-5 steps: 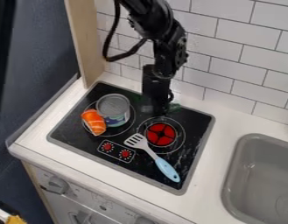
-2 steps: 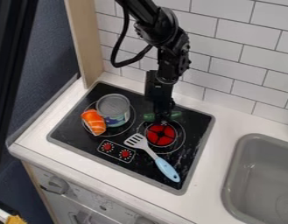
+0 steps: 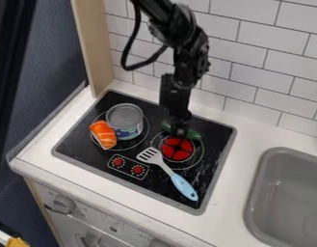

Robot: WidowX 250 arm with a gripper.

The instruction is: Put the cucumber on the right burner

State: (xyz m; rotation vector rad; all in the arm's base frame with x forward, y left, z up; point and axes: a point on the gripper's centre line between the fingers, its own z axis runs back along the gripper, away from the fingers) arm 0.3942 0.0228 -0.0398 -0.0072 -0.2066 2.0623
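While the end effector point(image 3: 179, 131) hangs down over the cucumber point(image 3: 193, 135), with an end of it showing on either side, how far it is open and whether it has hold of anything cannot be told. Just below it in the view is the red burner point(image 3: 182, 153). Left of it stands a can point(image 3: 124, 116) with a printed label point(image 3: 129, 133) too small to read; lower down lies a spatula point(image 3: 182, 185).

Toy kitchen; stovetop point(image 3: 80, 153), sink point(image 3: 258, 193), tiles point(image 3: 263, 53)
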